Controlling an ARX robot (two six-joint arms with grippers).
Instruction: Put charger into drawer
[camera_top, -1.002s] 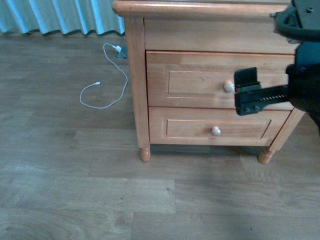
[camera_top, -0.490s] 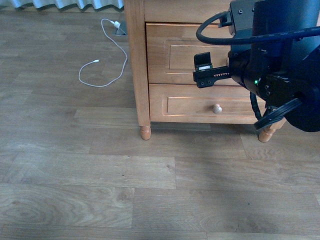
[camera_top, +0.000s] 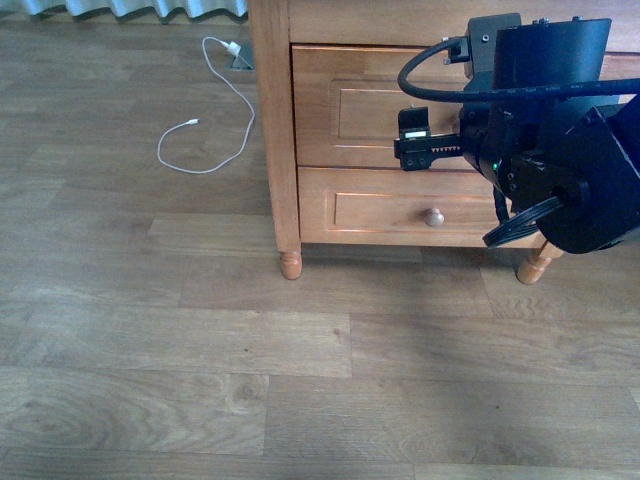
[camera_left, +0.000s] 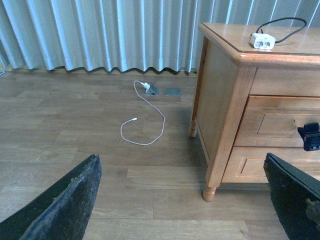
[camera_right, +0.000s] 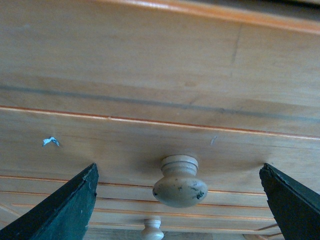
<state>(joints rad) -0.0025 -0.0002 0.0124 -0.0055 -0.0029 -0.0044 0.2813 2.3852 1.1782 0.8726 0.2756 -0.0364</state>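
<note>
The right pincer (camera_right: 178, 169) is held level with the taller drawer's round pale knob (camera_right: 180, 186). Its fingers are spread wide apart, one on each side of the knob and not touching it. This looks like the line-up for closing on the knob and pulling. The drawer (camera_right: 100, 150) just beyond the pincer is shut flush with its frame, so nothing can go in until it is drawn out, and that is the main obstacle. Just below the pincer is the shorter drawer (camera_top: 380, 215) with its own similar knob (camera_top: 433, 217). It is close enough that dropping too low would likely mean gripping the wrong handle. In the front view the right arm's dark bulk hides much of the drawer's front panel. The left pincer (camera_left: 181, 157) hangs well back from the furniture, also apart and holding nothing. It is probably kept free to fetch the charger once the drawer is open. The charger (camera_left: 262, 40) lies well above the right pincer on the top of the table (camera_left: 225, 37), near the front edge, with its black cable looping away behind it. Far off to the side, well apart from both pincers, a thin white cable (camera_left: 164, 120) trails across the wooden floor (camera_top: 250, 350) towards the curtain (camera_left: 125, 35). It blocks nothing.
</note>
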